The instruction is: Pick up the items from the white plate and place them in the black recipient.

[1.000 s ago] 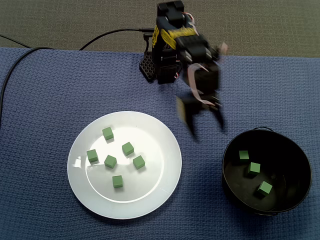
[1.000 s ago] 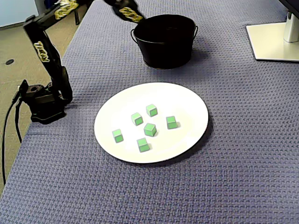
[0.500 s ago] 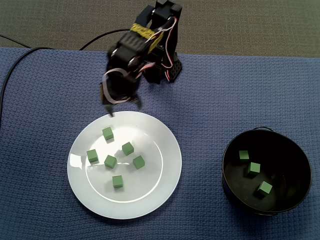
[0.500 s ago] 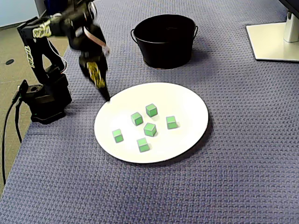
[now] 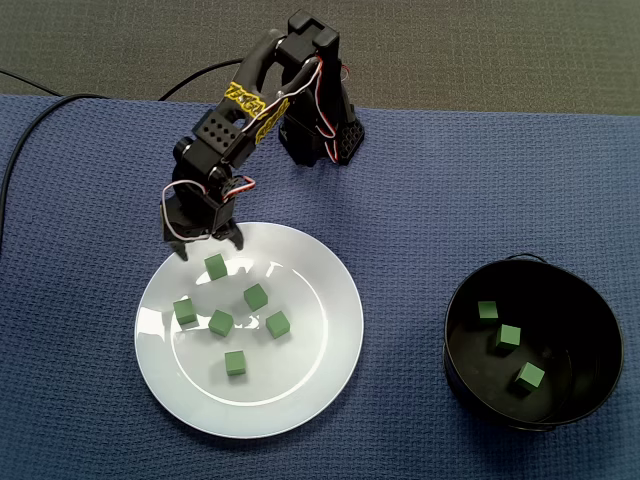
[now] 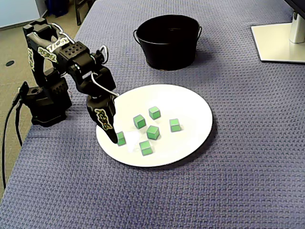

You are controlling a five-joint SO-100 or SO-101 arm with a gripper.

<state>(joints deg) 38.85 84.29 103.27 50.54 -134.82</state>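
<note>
Green small cube (image 5: 215, 266) near upper-left rim of round white plate (image 5: 330, 370) in a fixed view: your target. Five other green cubes (image 5: 256, 297) share plate; three lie in black round bucket (image 5: 600, 330). Black fingers (image 6: 108, 125) spread, empty, one tip just beside target.

Step, by my reading: grasp approach. Next you centre cube, clench, lift, carry across blue woven tabletop (image 5: 420, 200) to bucket.

Yellow lettering on black arm (image 5: 250, 100): unreadable.

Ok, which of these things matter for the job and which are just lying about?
Job: gripper, white plate, six green cubes on it, black bucket, three cubes inside.
Lying about: black cable, white stand base, blue cloth.
</note>
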